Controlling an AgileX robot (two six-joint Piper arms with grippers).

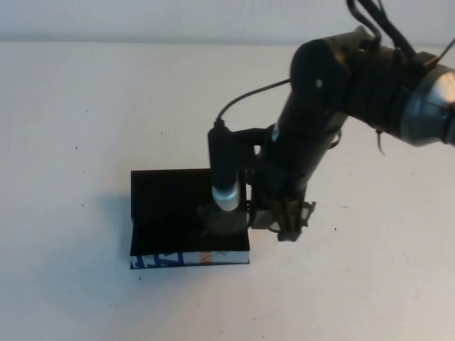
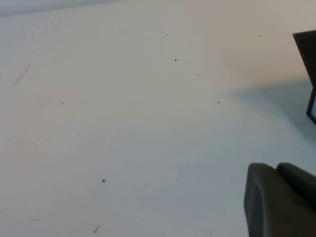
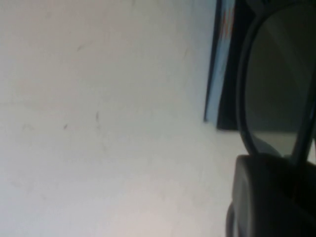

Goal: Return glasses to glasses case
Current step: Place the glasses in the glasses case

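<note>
The black glasses case (image 1: 170, 206) lies open on the white table, its lid standing at the back and its blue, white and orange printed side (image 1: 186, 258) facing the near edge. My right gripper (image 1: 281, 219) hangs over the case's right end, shut on the black glasses (image 1: 226, 222), which hover partly over the case's right edge. In the right wrist view a tinted lens (image 3: 281, 74) fills the space above the finger (image 3: 266, 197), with the case's side (image 3: 224, 59) behind it. My left gripper (image 2: 282, 202) is shut and empty, low over bare table to the left of the case (image 2: 308, 54).
The white table (image 1: 78, 128) stretches bare round the case on all sides. The right arm's black wrist camera (image 1: 222, 167) hangs over the case's right half. The left arm is out of the high view.
</note>
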